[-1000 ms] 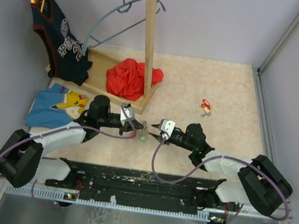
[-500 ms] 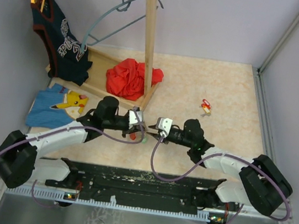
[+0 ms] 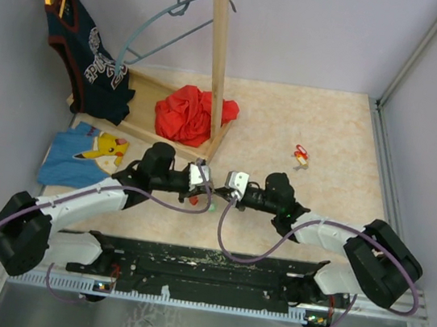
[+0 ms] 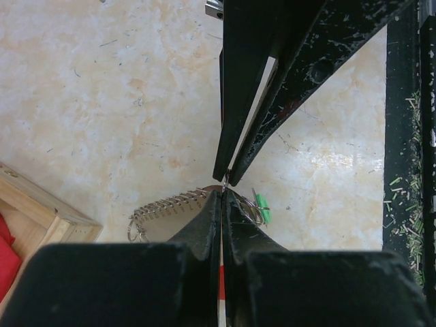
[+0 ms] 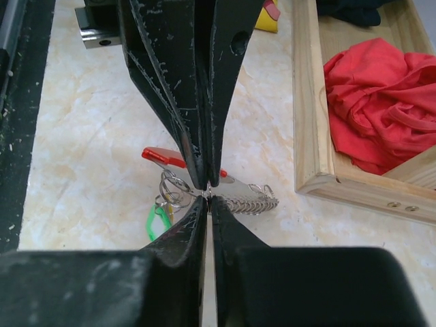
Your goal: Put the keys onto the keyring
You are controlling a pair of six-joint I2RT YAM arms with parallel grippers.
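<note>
Keyring [image 5: 174, 188] at two meeting pincer tips
Left pincer [image 5: 206, 184] and right pincer [image 5: 208, 199] both pressed together; right wrist shows red key [image 5: 162, 156], green key [image 5: 156, 220]; overhead alone shows stray keys [image 3: 300, 155] far right.

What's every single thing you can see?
clothes rack: one, wooden, back left
hanger: one, grey-blue, on its rail
jersey: one, navy, hanging at left end
cloth: one, red, crumpled in its base
shirt: one, blue with yellow cartoon, flat at left
loose keys: one bunch, red and yellow, right of centre
red key: one, red, by the gripper tips
green tag: one, green, beside it
keyring: one, silver loops and coil, at the tips
left gripper: one, black, shut
right gripper: one, black, shut, tip to tip with left
</note>
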